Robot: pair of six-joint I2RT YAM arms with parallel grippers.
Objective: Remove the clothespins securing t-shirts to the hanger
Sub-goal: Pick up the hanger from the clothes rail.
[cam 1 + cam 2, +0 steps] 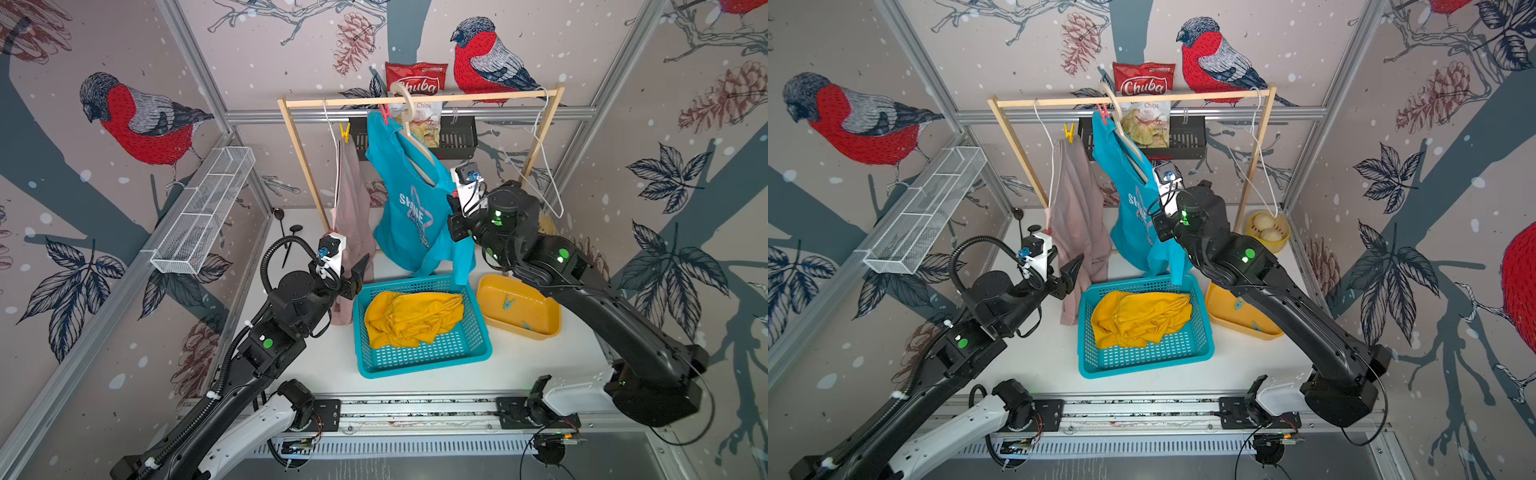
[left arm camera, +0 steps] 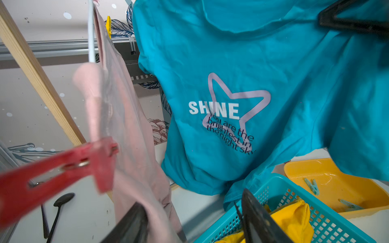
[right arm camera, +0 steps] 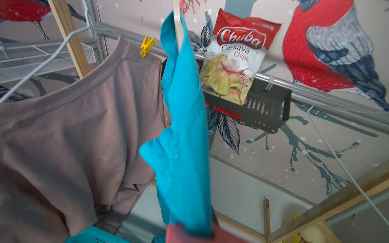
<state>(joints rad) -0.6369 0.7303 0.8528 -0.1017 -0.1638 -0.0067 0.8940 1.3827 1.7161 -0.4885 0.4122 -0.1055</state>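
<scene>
While my right gripper (image 1: 452, 198) pinches shut on a red clothespin (image 3: 185, 233) at the teal t-shirt (image 1: 409, 199), low on its wooden hanger (image 1: 417, 145), my left gripper (image 1: 358, 275) stands partly open beside the pink t-shirt (image 1: 353, 199), near another red clip (image 2: 52, 174).

Bright, even white light; top views crisp, wrist views soft up close.

In both top views the white table (image 1: 519, 361) (image 1: 1246, 359) is evenly lit, with only soft shadows beneath the teal plastic lattice basket (image 1: 424, 367), and the wide lens splays the aluminium frame bars (image 1: 195, 62) toward the corners. In the left wrist view the near red plastic clothespin (image 2: 52, 174) is smeared out of focus, the teal cloth t-shirt with white "SHINE" print (image 2: 231, 63) is sharp, and glare glints on the yellow plastic tray (image 2: 347, 189). In the right wrist view that shirt's hanging fold is blurred; the red crisp packet (image 3: 242, 52) is sharp.
</scene>
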